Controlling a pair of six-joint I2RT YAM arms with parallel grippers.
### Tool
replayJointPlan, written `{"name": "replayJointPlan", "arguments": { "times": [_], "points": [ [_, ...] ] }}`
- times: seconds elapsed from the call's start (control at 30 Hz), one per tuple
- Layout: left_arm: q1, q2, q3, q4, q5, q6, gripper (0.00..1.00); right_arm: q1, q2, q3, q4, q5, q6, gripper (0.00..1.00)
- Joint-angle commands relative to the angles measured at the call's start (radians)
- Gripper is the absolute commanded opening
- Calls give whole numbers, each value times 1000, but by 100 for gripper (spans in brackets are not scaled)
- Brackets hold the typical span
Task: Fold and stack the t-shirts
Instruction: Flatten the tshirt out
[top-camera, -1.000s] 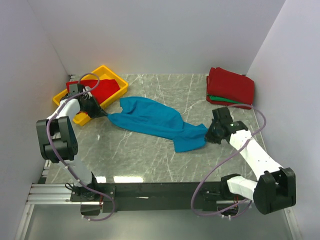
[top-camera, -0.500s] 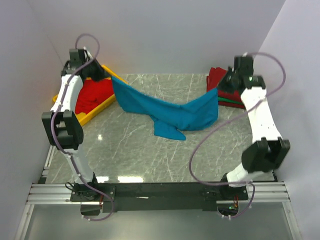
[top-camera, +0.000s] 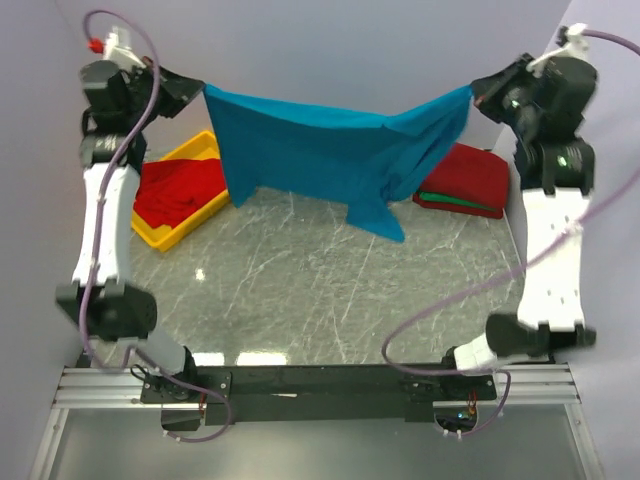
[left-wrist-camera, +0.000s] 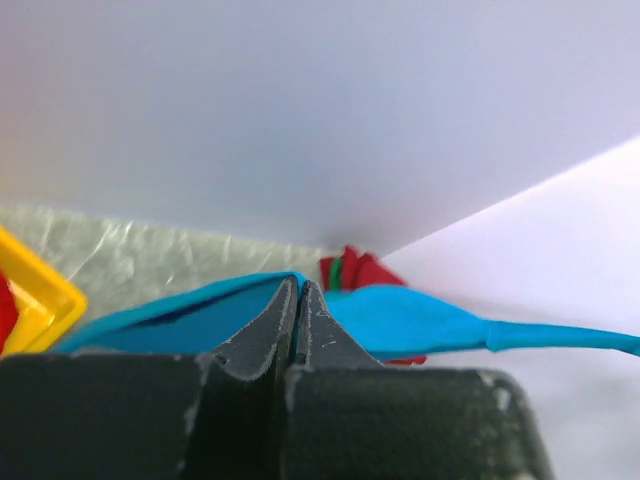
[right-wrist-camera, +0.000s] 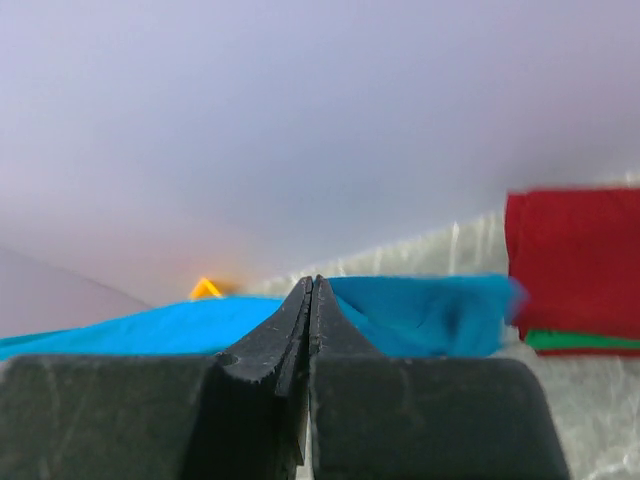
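The teal-blue t-shirt (top-camera: 330, 155) hangs stretched in the air between my two grippers, high above the table, its lower edge drooping toward the middle. My left gripper (top-camera: 200, 90) is shut on its left corner; the cloth also shows in the left wrist view (left-wrist-camera: 420, 320). My right gripper (top-camera: 475, 92) is shut on its right corner; the cloth shows in the right wrist view (right-wrist-camera: 430, 310). A folded stack with a red t-shirt (top-camera: 470, 178) on top and a green t-shirt (top-camera: 455, 203) under it lies at the back right. Another red t-shirt (top-camera: 180, 190) lies crumpled in the tray.
A yellow plastic tray (top-camera: 165, 235) sits at the back left of the marble table (top-camera: 330, 290). White walls close in at the back and on both sides. Both arms reach up tall near the side walls.
Both grippers have risen and spread apart, lifting the teal-blue t-shirt off the table until it hangs spread out in the air between them.
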Motion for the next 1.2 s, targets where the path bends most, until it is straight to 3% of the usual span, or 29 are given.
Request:
{"name": "replayJointPlan", "arguments": {
  "times": [0.0, 0.2, 0.47, 0.87, 1.17],
  "points": [
    [-1, -245, -76, 134, -53, 12, 0, -5, -174, -78, 203, 18, -31, 0],
    [-2, -526, -228, 131, -189, 44, 0, -5, -371, -105, 217, 111, -100, 0],
    [-2, -678, -273, 68, -280, 67, 0, -6, -478, -24, 207, 191, -147, 0],
    [-4, -450, -319, 88, -85, 38, 0, -6, -324, -158, 213, 159, -135, 0],
    [-7, -290, -248, 54, -34, 66, 0, -6, -143, -102, 201, 116, -121, 0]
  ]
}}
